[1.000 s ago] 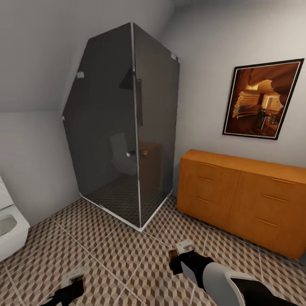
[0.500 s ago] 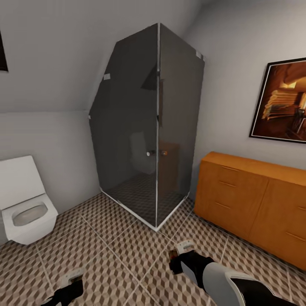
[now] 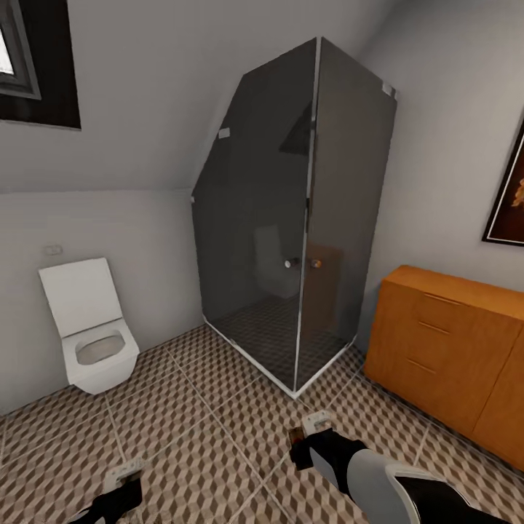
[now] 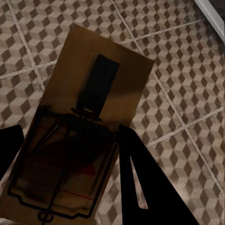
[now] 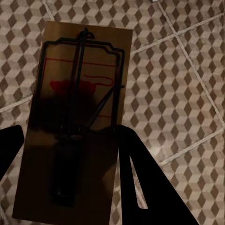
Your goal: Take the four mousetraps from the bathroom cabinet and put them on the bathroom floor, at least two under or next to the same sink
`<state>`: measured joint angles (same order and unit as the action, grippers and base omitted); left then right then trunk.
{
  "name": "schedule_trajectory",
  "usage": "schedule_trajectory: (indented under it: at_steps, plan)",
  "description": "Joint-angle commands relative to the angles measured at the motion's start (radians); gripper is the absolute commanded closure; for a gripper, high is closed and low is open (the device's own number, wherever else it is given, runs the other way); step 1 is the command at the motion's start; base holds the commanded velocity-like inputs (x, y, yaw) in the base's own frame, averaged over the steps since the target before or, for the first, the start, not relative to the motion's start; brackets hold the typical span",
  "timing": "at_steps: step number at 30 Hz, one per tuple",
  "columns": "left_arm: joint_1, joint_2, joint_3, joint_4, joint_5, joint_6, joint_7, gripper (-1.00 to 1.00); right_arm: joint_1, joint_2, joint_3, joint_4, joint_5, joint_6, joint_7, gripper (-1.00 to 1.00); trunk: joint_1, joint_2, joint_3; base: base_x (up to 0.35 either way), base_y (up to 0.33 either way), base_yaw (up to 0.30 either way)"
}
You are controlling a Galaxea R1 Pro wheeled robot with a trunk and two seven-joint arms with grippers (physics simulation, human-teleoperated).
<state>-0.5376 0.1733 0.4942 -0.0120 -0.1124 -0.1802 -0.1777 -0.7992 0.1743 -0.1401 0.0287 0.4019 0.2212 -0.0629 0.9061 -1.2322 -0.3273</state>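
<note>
Over the cube-patterned bathroom floor [image 3: 182, 429], both arms hang low at the near edge of the head view. Two mousetraps in sight, one per claw. Left claw [image 3: 122, 480] grips one mousetrap [image 4: 75, 136]: in the left wrist view the tan board sits between the two dark fingers [image 4: 145, 183], wire bar and red print at the finger end, dark plate at the far end, held clear above the tiles. Right claw [image 3: 306, 431] grips the second mousetrap [image 5: 77, 122]: in the right wrist view the board runs lengthwise between the fingers [image 5: 145, 183], wire frame and red mark at the far end, also above the tiles, not touching them. Both claws clenched on their boards.

Room count from the head view: one orange-brown cabinet [image 3: 451, 349] against the right wall, three slim bar handles visible, drawers closed. One dark glass shower enclosure [image 3: 298, 218] in the corner, just left of the cabinet. One white toilet [image 3: 91, 335], lid up, on the left wall. One framed picture [image 3: 509, 196], cut by the right edge. One dark window [image 3: 33, 62] at the upper left.
</note>
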Motion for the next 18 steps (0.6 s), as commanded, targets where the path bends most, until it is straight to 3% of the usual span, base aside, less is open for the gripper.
schedule_trajectory:
  at_steps: [1,18]
  plan:
    - [-0.001,0.001,0.009,0.001,-0.009,-0.004,-0.007,1.00,-0.002,0.000,-0.009,0.002,0.008,0.001,-0.006,1.00,0.000,-0.001,-0.001,0.000,0.000,0.300]
    - [-0.001,0.001,0.009,0.001,-0.007,-0.004,-0.007,1.00,-0.002,0.000,-0.009,0.003,0.008,0.001,-0.006,1.00,0.000,-0.001,-0.001,0.000,0.000,0.300]
